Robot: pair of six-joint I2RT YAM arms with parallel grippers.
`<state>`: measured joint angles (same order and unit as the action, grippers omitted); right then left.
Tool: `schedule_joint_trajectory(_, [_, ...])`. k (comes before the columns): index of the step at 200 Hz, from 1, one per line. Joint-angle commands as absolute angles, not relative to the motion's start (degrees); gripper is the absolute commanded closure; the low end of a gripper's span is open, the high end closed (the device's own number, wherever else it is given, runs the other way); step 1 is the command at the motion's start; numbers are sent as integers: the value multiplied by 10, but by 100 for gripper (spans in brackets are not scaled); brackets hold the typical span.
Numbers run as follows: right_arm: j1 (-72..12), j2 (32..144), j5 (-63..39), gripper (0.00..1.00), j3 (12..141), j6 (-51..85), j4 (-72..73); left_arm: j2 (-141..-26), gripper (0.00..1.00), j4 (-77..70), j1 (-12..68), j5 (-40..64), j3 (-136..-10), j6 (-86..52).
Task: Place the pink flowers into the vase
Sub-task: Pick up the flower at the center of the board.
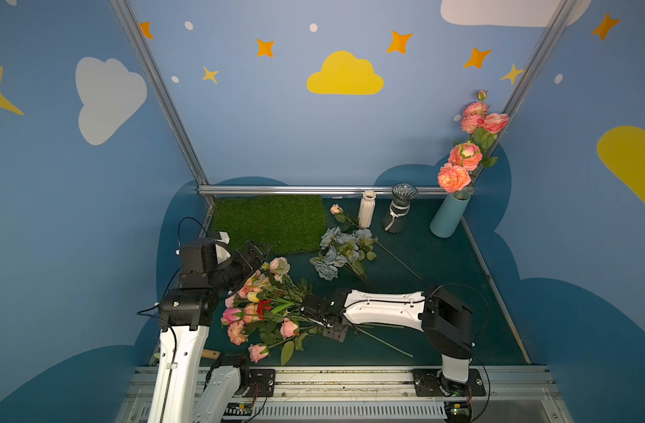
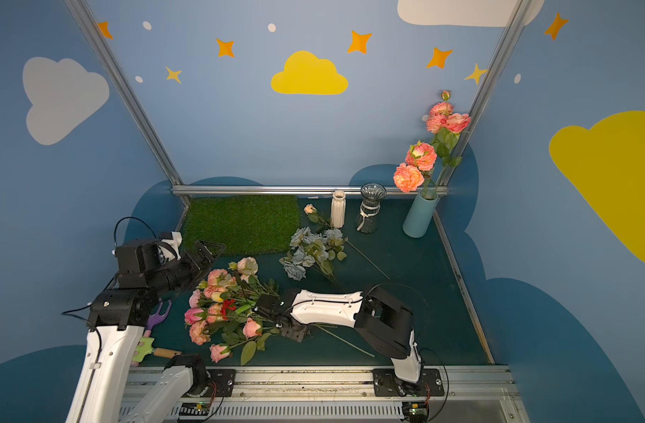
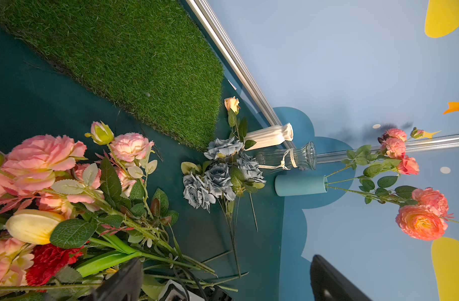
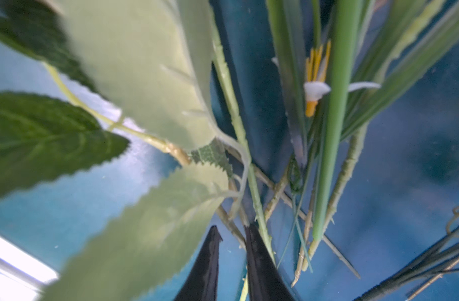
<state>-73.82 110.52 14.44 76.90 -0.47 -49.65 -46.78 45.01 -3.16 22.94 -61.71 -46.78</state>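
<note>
The pink flowers [image 1: 240,322] [image 2: 204,326] [image 3: 40,161] lie in a loose heap at the table's front left, stems pointing right. My right gripper [image 1: 315,318] [image 2: 277,322] [image 4: 233,228] is low among those stems. Its jaws are almost together, with one thin stem crossing between them. My left gripper [image 1: 257,252] [image 2: 207,251] [image 3: 224,259] hangs wide open and empty behind the blooms. At the back right stand a white ribbed vase [image 1: 366,208], a glass vase [image 1: 399,208] and a teal vase [image 1: 447,216]. The teal one holds tall salmon-pink blooms [image 1: 464,157].
A grey-blue rose bunch [image 1: 339,252] lies mid-table, with a peach rose [image 1: 336,208] by the white vase. A grass mat [image 1: 269,223] covers the back left. A red carnation [image 1: 264,307] and a yellow tulip [image 1: 253,296] sit in the heap. Garden tools [image 2: 156,318] lie under my left arm.
</note>
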Motion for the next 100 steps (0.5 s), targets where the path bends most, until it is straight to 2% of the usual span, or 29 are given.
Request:
schedule_joint_trajectory(1, [-737, 1118, 140, 79, 767, -7, -493, -467, 0, 444, -33, 236, -625, -464])
schedule_joint_trajectory(74, [-739, 1093, 191, 97, 774, -5, -502, -463, 0, 437, -33, 241, -621, -467])
schedule_joint_trajectory(100, [-741, 1076, 222, 98, 785, -10, -522, -461, 0, 433, -33, 243, -619, -468])
